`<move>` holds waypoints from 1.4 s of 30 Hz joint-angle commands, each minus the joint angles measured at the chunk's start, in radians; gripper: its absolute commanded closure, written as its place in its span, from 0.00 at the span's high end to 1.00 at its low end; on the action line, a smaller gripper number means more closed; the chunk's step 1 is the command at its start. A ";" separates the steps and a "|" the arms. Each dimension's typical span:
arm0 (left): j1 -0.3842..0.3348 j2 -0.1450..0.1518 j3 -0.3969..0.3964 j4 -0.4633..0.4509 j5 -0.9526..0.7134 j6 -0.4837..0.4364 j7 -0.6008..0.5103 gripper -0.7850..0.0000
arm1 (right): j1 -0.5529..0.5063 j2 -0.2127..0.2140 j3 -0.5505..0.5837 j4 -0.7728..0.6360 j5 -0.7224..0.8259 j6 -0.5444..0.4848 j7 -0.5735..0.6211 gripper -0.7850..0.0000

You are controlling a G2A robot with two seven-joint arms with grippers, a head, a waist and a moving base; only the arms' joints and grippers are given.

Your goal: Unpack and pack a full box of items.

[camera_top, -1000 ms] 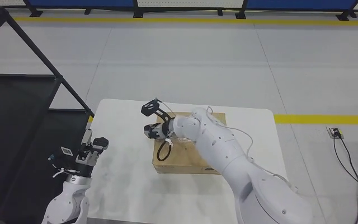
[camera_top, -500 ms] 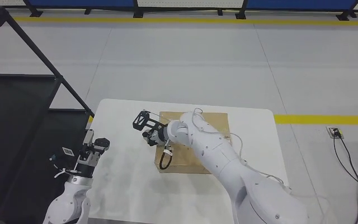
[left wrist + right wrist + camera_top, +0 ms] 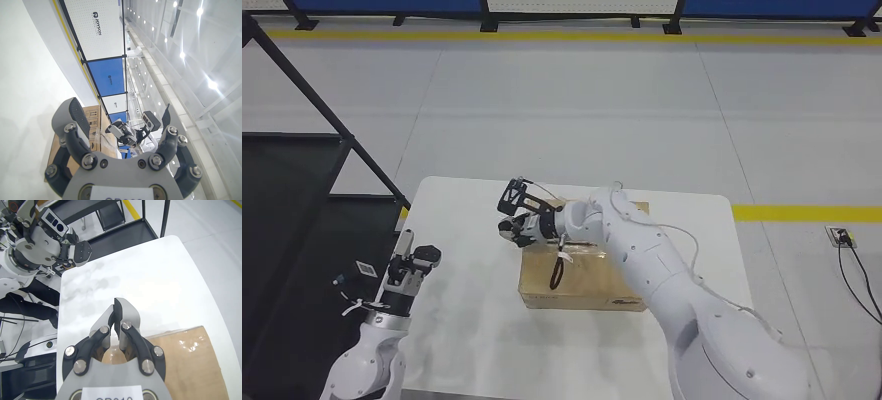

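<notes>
The box [image 3: 592,285] sits shut on the table [image 3: 462,300], my right gripper [image 3: 115,306] is pinched together over its corner, my left gripper [image 3: 121,111] gapes wide, so I think opening the top comes next

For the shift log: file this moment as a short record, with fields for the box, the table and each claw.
box: brown cardboard, resting on the table, top flat
table: white, rounded corners
right claw: shut, above the edge of the box that faces the left arm; whether it pinches anything cannot be told
left claw: open, holding nothing, off the table's left edge, well apart from the box
</notes>
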 commanded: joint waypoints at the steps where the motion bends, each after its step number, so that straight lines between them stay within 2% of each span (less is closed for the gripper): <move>1: -0.001 0.000 0.005 -0.001 0.004 0.000 0.002 1.00 | 0.004 0.007 0.018 0.025 0.039 -0.020 0.063 0.00; 8: -0.012 -0.001 0.028 -0.004 0.025 0.012 0.002 1.00 | -0.001 0.041 0.104 0.054 0.227 -0.020 0.290 0.00; 13: -0.019 -0.001 0.039 -0.006 0.035 0.016 0.003 1.00 | -0.012 0.079 0.130 0.024 0.260 -0.020 0.274 0.00; 20: -0.020 0.000 0.046 -0.008 0.042 0.020 0.006 1.00 | -0.023 0.125 0.162 -0.012 0.302 -0.020 0.343 0.00; 24: -0.020 0.000 0.050 -0.009 0.047 0.022 0.009 1.00 | -0.039 0.160 0.175 -0.076 0.286 -0.020 0.259 0.00; 27: -0.021 0.001 0.051 -0.008 0.048 0.024 0.009 1.00 | -0.061 0.191 0.184 -0.137 0.280 -0.020 0.257 0.00; 31: -0.024 0.001 0.056 -0.007 0.051 0.027 0.009 1.00 | -0.088 0.230 0.205 -0.205 0.344 -0.020 0.396 0.00; 35: -0.029 0.001 0.060 -0.007 0.053 0.030 0.010 1.00 | -0.093 0.247 0.227 -0.211 0.436 -0.019 0.560 0.00; 42: -0.035 0.002 0.063 -0.005 0.055 0.031 0.004 1.00 | -0.088 0.248 0.232 -0.223 0.527 0.113 0.693 0.00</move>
